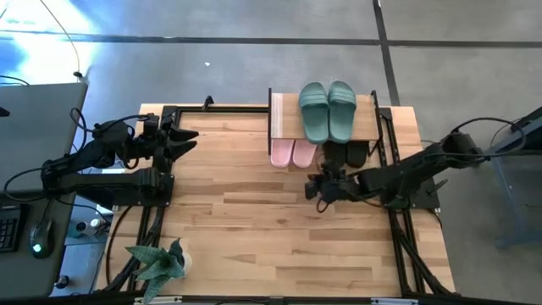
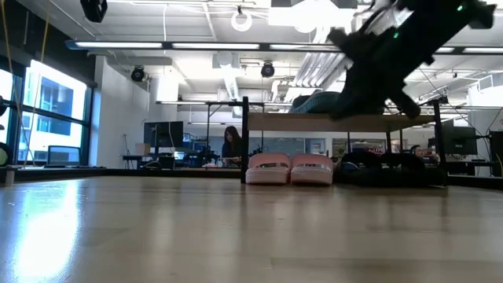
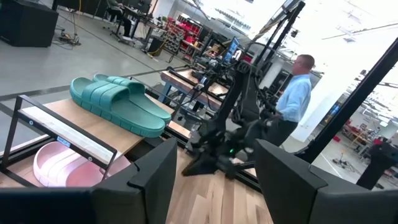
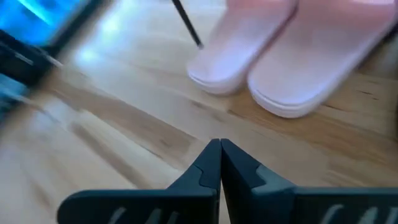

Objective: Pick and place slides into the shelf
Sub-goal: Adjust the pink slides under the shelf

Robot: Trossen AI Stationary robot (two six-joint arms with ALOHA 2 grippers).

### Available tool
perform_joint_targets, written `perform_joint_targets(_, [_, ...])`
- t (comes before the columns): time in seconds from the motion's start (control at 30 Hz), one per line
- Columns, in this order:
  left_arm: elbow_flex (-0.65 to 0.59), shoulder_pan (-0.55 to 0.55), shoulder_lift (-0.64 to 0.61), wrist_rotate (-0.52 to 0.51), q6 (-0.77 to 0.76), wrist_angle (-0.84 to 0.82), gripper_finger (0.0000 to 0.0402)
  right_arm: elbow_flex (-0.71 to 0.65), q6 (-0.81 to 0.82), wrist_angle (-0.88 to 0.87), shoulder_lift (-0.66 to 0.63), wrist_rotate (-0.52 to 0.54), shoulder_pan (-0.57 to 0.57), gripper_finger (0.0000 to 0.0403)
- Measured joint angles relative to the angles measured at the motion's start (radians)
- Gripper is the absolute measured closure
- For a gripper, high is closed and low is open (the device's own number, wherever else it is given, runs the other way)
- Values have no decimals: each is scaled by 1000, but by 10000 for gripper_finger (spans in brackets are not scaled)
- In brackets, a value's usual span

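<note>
The shelf (image 1: pixel 278 114) stands at the table's far edge. Both sage green slides (image 1: pixel 328 110) lie side by side on its top board. The pink slides (image 1: pixel 293 152) and the black slides (image 1: pixel 347 154) rest soles down on the table under it, heels sticking out toward the near side. In the low view the pink slides (image 2: pixel 289 169) sit left of the black slides (image 2: pixel 377 167). My right gripper (image 1: pixel 315 188) hovers shut just in front of the shelf, empty; its wrist view shows the shut gripper (image 4: pixel 220 155) near the pink slides (image 4: pixel 280 62). My left gripper (image 1: pixel 188 140) waits open at the far left.
A small potted plant (image 1: pixel 159 263) stands at the table's near left corner. Bare tabletop (image 1: pixel 254 229) stretches across the middle and near side. A person (image 3: pixel 295 93) stands in the room beyond the table. The shelf's thin black upright (image 4: pixel 186 25) rises beside the pink slides.
</note>
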Motion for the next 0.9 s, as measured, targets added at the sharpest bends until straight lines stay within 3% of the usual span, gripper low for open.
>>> perform_joint_targets(0.13, [0,0,0,0,0,0,204,82,-54,-77,118,-46,-35,403])
perform_joint_targets(0.43, [0,0,0,0,0,0,204,252,-49,-194,366,-25,-90,403])
perform_joint_targets(0.9, [0,0,0,0,0,0,204,356,-1,-197,512,-23,-176,403])
